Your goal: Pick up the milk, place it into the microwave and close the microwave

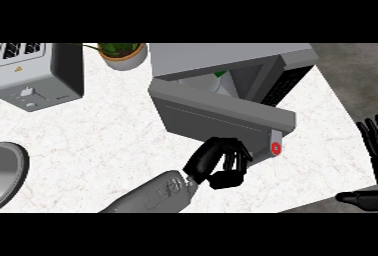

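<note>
- The white marble counter (88,135) fills the head view, with the microwave (221,55) at its far edge, right of centre.
- The microwave door (214,112) stands partly open, swung out towards the robot, so the closing step is not yet done.
- A toaster (37,75) sits at the far left, well apart from the work.
- The left hand (218,162) is at the door's lower outer edge, fingers curled in and holding nothing. Whether it touches the door cannot be told.
- The right hand (368,137) rests open at the right edge, fingers up.
- A potted plant (122,54) stands just left of the microwave.
- The milk (219,82) shows as a white and green sliver in the gap above the door, apparently already inside.
- Likely risks: curled fingers pushing low near the handle's red mark (275,148) could slide off and leave the door ajar. If the milk sits near the opening, the door could catch it.
</note>
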{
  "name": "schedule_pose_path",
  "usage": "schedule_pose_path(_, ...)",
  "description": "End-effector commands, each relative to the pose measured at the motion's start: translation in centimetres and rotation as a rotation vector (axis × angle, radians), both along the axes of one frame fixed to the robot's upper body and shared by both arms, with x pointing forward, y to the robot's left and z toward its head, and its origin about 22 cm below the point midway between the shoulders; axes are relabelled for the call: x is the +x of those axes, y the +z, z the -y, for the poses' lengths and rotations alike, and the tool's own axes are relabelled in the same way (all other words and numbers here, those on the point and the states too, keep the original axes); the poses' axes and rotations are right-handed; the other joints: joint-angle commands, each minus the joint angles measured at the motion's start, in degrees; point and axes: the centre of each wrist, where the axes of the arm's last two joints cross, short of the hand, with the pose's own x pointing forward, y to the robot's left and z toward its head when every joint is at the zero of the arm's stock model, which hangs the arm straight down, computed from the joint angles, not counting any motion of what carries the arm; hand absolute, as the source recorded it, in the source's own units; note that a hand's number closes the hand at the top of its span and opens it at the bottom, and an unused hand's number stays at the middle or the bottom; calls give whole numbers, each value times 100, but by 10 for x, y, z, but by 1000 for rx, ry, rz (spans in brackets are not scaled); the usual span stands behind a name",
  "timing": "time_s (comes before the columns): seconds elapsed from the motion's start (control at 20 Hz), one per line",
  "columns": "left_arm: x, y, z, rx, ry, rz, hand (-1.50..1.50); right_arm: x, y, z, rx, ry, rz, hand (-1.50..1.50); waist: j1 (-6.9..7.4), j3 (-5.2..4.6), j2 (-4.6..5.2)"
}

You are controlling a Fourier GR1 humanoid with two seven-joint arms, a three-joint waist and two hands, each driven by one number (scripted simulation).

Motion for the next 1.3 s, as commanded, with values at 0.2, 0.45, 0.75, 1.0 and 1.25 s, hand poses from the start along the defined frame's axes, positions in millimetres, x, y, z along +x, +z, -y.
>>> schedule_pose_path(0.2,33,56,29,-105,18,132,150,26,31,-3,-1,101,80,-150,-372,7,97)
schedule_pose_path(0.45,51,71,30,-111,73,132,150,34,45,-4,6,145,104,-150,-617,17,164)
schedule_pose_path(0.75,65,89,35,-113,111,156,150,49,57,-17,44,231,127,-150,-783,39,241)
schedule_pose_path(1.0,77,97,35,-104,153,171,150,59,75,-15,23,264,140,-150,-924,40,293)
schedule_pose_path(1.25,79,100,36,-117,170,163,150,68,88,-27,32,363,151,-150,-965,41,308)
